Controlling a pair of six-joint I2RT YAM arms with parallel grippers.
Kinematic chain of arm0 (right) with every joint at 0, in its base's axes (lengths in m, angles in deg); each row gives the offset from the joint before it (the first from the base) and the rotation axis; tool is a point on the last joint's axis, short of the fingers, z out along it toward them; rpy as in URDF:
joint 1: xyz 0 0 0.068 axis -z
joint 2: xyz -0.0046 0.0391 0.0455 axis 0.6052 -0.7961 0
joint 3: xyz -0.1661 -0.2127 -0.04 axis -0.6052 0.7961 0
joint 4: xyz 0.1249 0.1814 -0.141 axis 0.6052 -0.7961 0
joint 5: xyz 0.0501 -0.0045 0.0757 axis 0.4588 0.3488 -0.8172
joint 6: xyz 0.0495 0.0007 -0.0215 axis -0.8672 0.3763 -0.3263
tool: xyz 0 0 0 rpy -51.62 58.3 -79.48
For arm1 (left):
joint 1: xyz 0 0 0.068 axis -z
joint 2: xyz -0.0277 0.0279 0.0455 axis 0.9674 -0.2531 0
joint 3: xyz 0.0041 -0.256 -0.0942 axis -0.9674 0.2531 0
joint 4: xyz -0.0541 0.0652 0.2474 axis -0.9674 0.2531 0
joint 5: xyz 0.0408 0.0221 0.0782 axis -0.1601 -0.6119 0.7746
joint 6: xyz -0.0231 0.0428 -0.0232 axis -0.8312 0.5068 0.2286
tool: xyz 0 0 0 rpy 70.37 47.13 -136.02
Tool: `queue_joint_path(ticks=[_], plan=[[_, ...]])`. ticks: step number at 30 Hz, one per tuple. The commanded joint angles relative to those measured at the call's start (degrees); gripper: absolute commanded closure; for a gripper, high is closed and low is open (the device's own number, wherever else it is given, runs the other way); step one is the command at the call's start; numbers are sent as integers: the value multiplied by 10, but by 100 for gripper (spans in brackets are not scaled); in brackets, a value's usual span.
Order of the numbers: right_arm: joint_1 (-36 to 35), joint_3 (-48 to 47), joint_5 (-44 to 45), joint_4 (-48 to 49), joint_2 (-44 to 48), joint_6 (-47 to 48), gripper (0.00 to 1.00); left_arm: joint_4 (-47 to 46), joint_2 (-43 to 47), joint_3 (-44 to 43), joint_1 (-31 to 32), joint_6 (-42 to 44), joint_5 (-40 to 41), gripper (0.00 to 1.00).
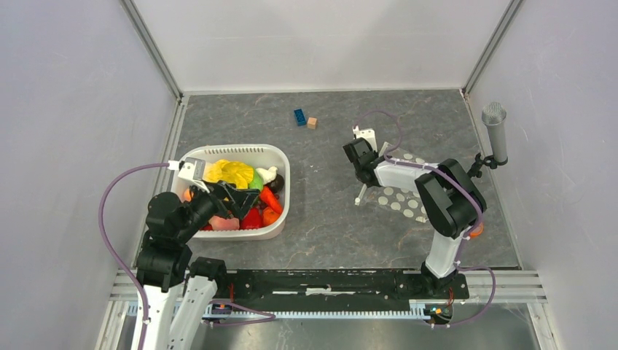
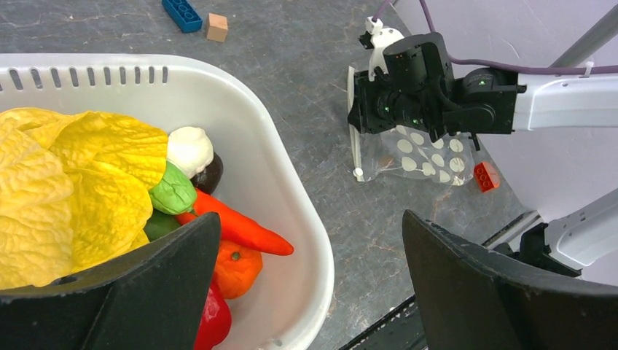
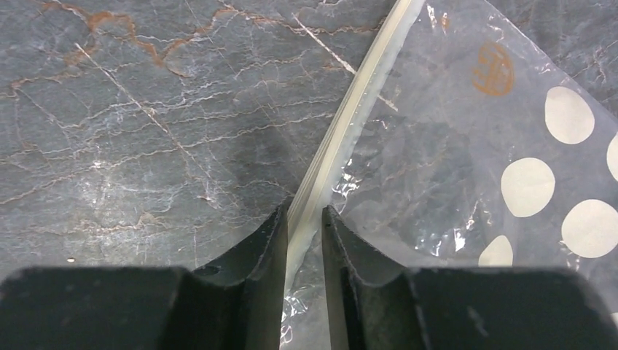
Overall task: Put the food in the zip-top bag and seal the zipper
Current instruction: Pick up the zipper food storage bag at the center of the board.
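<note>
Your right tool (image 3: 302,219) fills the near edge of its wrist view, both fingers closing on the zipper (image 3: 357,102), which runs between them. Note that the zip-top bag (image 3: 452,160) lies on the worktop (image 3: 146,109), right of centre. Your left tool (image 2: 310,219) hangs with its fingers wide apart, gripping nothing, above the white basket (image 2: 248,124) on the left. Food (image 2: 80,182) sits piled inside that basket. Beyond it, a blue brick (image 2: 181,14) and a wooden cube (image 2: 216,27) lie side by side.
</note>
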Motion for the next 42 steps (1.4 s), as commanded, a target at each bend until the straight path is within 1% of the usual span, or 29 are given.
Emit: queue_joint_path(ticks=[1, 3, 4, 5, 6, 9, 13, 19, 21, 23, 29, 35, 38, 40, 42], plan=[[2, 30, -43, 8, 25, 6, 78, -12, 0, 2, -2, 22, -5, 0], [1, 48, -77, 28, 47, 18, 88, -12, 1, 4, -2, 22, -5, 0], [2, 57, -94, 37, 57, 22, 91, -12, 1, 5, -2, 22, -6, 0], [1, 64, -102, 39, 65, 26, 99, -12, 1, 5, -2, 21, -6, 0], [1, 71, -104, 41, 74, 25, 100, -12, 1, 6, -2, 21, -6, 0], [2, 98, -116, 48, 102, 30, 100, -13, 1, 7, -2, 17, -6, 0], [-7, 146, -170, 70, 153, 41, 100, -13, -1, 9, -2, 16, -7, 0], [-65, 217, -226, 96, 254, 48, 100, -18, -5, 14, -3, 13, -15, 0], [-83, 236, -236, 96, 291, 37, 100, -30, -7, 19, -2, 7, -29, 0], [-100, 252, -246, 118, 326, 29, 100, -41, -9, 23, -2, -2, -42, 0], [-129, 271, -278, 132, 422, -4, 100, -82, -34, 28, -2, -14, -103, 0], [-133, 265, -274, 133, 504, -39, 100, -98, -71, 8, 6, -15, -130, 5], [-134, 261, -276, 136, 529, -53, 100, -100, -96, -2, 39, -9, -115, 6], [-134, 259, -275, 135, 541, -60, 100, -100, -117, -7, 86, -3, -81, 7], [-135, 260, -275, 133, 549, -64, 100, -107, -142, -10, 157, -3, -17, 7]])
